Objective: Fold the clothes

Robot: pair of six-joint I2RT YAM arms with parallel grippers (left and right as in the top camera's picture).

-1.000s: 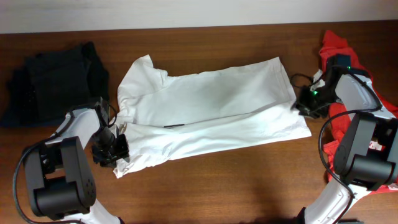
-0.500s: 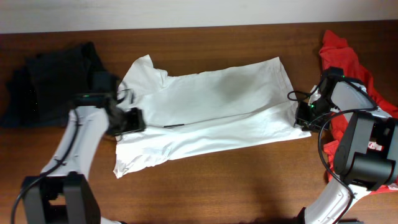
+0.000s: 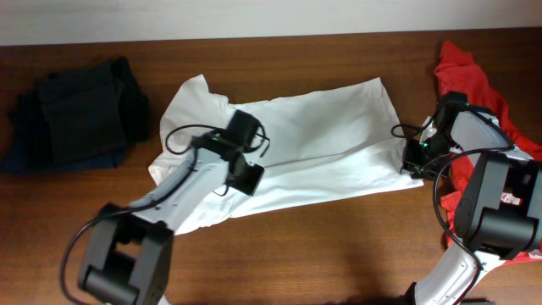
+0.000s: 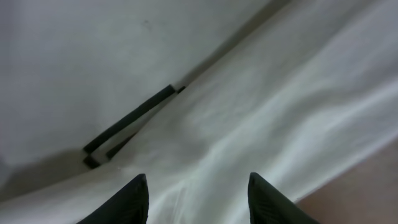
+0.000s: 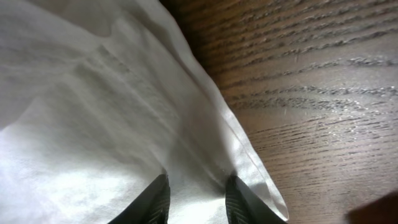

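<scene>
The white T-shirt is lying spread across the middle of the tabletop, its hem toward the right edge. The left gripper is hovering over its left half with fingers apart, holding nothing. The right gripper is straddling the hem corner. Whether it is pinching the cloth, I cannot tell. A red T-shirt is lying bunched at the right edge.
</scene>
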